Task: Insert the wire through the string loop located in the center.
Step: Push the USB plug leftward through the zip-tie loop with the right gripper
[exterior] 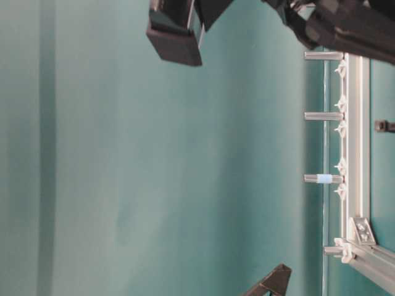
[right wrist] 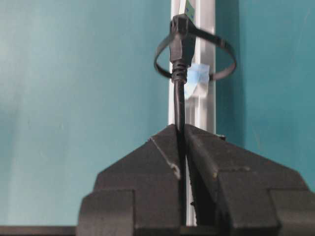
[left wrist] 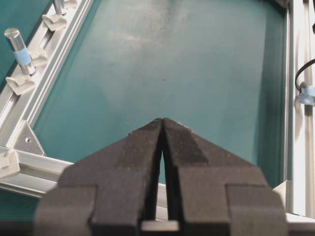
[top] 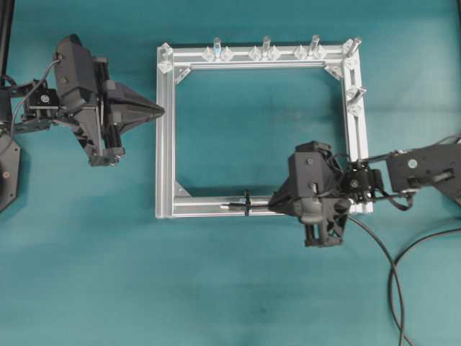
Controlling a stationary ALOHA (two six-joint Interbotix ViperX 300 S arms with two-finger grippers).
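- Silver aluminium square frame lies on the teal surface in the overhead view. On its near bar sits the tiny black string loop, and the thin black wire runs through it, its silvery tip showing just past the loop on the far side from the right gripper. That arm reaches in low along the bar; the left gripper hovers clenched and empty beside the frame's opposite side.
- The table-level view shows only the frame's rails and silver metal posts and parts of dark arm at the top and bottom; the loop is not readable here.
- The left wrist view confirms its pads pressed together on nothing, pointing across the frame's interior.
- In the right wrist view the gripper is clamped on the wire, whose moulded plug body sits inside the loop. The risk I judge: the flexible wire buckling or the plug's shoulder snagging the loop, dragging it along the bar.
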